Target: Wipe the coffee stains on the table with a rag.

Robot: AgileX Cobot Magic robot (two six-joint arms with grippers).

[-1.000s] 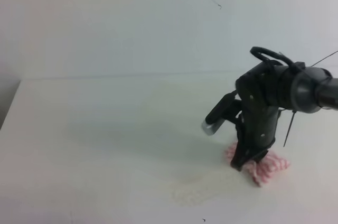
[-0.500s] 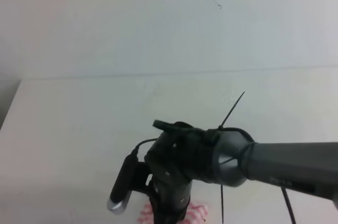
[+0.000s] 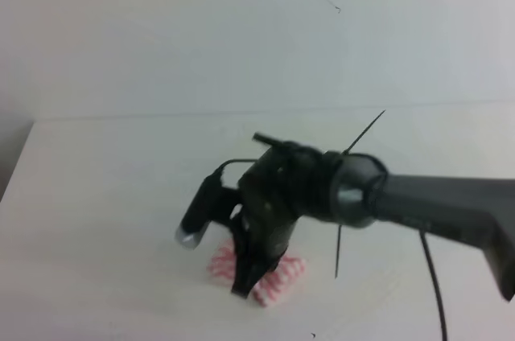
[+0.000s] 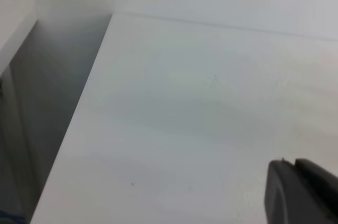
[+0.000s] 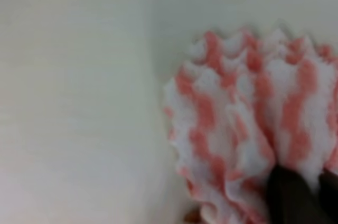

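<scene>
The pink-and-white striped rag lies bunched on the white table, left of the middle and near the front. My right gripper points down onto the rag and is shut on it, its arm reaching in from the right. In the right wrist view the rag fills the right half, and its cloth is pinched between the dark fingertips at the bottom right. No coffee stains show in any view. Of my left gripper, only a dark finger shows, low at the right, above bare table.
A white wall rises behind the table's far edge. The table's left edge drops into a grey gap beside it. Thin black cables hang off the right arm.
My right gripper has dragged the rag from the right side across to left of the middle, first toward the front edge and then a little back. A faint smear seen earlier no longer shows.
</scene>
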